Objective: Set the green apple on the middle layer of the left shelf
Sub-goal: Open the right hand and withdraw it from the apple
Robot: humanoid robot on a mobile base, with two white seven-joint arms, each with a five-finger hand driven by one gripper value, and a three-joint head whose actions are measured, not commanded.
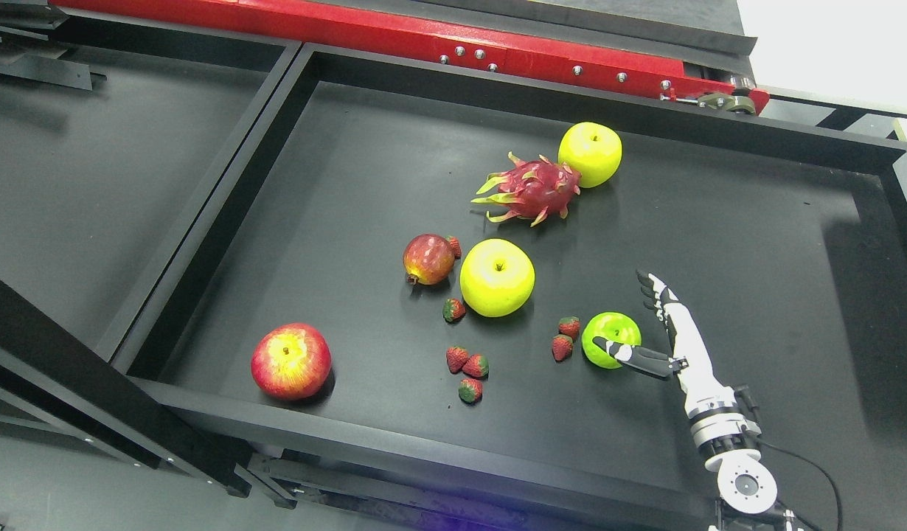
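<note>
Green apple (pixel 610 338): on black tray (pixel 756 243), beside two strawberries (pixel 565 338). Right hand (pixel 649 324): fingers (pixel 651 286) spread, thumb touching the apple, nothing gripped. Step: reaching to grasp. Next, likely: close around apple, lift, carry to shelf.

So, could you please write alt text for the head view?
The robot's right hand, fingers spread, reaches the green apple on a black tray, thumb across it. Two yellow apples, a dragon fruit and strawberries lie nearby.

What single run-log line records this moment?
right hand: open, beside green apple, thumb across it | apple: on tray, not lifted | left hand: unseen
</note>
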